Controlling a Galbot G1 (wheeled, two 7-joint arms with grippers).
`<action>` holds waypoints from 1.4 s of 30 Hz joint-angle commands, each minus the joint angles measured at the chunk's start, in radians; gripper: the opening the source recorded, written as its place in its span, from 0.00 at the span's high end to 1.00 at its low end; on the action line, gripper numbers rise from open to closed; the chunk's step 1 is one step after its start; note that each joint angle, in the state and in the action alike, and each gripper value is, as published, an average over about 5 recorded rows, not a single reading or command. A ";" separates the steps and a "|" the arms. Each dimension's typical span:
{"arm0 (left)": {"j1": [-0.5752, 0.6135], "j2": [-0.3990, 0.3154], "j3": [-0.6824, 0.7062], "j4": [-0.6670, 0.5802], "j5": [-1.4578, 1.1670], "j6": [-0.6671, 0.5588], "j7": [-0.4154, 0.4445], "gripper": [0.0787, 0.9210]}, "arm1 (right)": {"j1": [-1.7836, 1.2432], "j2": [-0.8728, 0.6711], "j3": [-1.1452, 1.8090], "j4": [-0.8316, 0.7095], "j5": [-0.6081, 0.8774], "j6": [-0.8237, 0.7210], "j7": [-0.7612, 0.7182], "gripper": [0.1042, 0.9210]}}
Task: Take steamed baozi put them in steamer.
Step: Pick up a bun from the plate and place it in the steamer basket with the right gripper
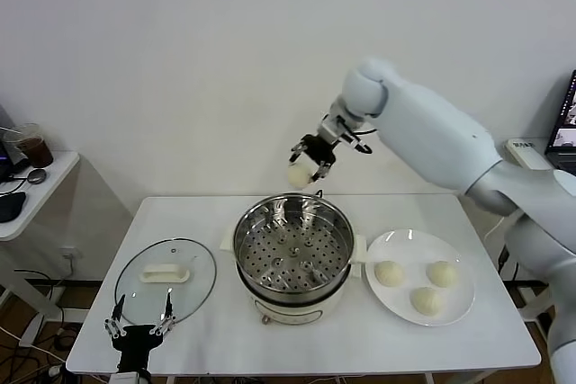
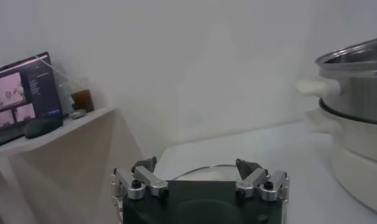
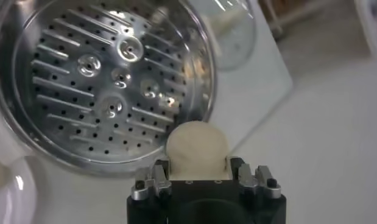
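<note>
**K:** Right wrist view first: where's the bun relative to the fingers?

**M:** Right gripper (image 3: 199, 176) is closed partway on one steamed baozi (image 3: 197, 146). Bun sits squarely between the two fingers (image 3: 154, 181), one on each flank, pinched at its widest part. Most of the dough sticks out past the fingertips; the back of it is hidden by the gripper body.

**K:** Height? Over the steamer yet?

**M:** Held in the air. Head view puts the right gripper (image 1: 308, 161) and its bun (image 1: 300, 175) above and behind the steamer's (image 1: 293, 249) far rim, well clear of the metal. In the wrist view the bun overlaps the basket's rim line, with the perforated floor beyond it. Basket holds no buns.

**K:** The rest?

**M:** Three more buns on the white plate (image 1: 389, 246), just beside the steamer on the robot's right: one (image 1: 388, 273) nearest the pot, one (image 1: 441, 273) farther out, one (image 1: 427, 301) toward the front edge. All apart from each other.

**K:** Left arm?

**M:** Left gripper (image 1: 139, 321) parked low at the table's (image 1: 360, 343) front edge, fingers spread wide, gripping nothing. It hangs at the near rim of the glass lid (image 1: 198, 267), which lies flat on the steamer's left. Left wrist view agrees: gripper (image 2: 200, 176) spread, nothing between the fingertips.
</note>
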 commanded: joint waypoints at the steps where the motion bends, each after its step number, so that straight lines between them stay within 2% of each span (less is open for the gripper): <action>1: 0.001 0.000 0.001 0.000 0.001 -0.001 -0.001 0.12 | 0.014 0.030 -0.065 0.043 -0.105 0.217 0.051 0.41; 6: 0.004 -0.001 0.005 0.001 0.001 -0.001 -0.001 0.12 | -0.017 0.037 -0.077 0.053 -0.226 0.238 0.103 0.42; 9: 0.006 -0.002 0.007 0.000 0.000 0.000 0.000 0.12 | -0.023 0.039 -0.077 0.052 -0.251 0.238 0.103 0.42; 16: 0.004 -0.003 0.023 -0.001 -0.026 -0.002 -0.004 0.12 | -0.039 0.052 -0.119 -0.005 -0.173 0.237 0.090 0.41; 26: 0.001 0.002 0.029 0.008 -0.032 0.000 0.002 0.12 | -0.092 0.077 -0.082 -0.066 -0.227 0.237 0.095 0.41; 42: -0.008 0.007 0.026 0.016 -0.036 0.001 0.007 0.12 | -0.129 0.098 -0.079 -0.120 -0.215 0.227 0.105 0.40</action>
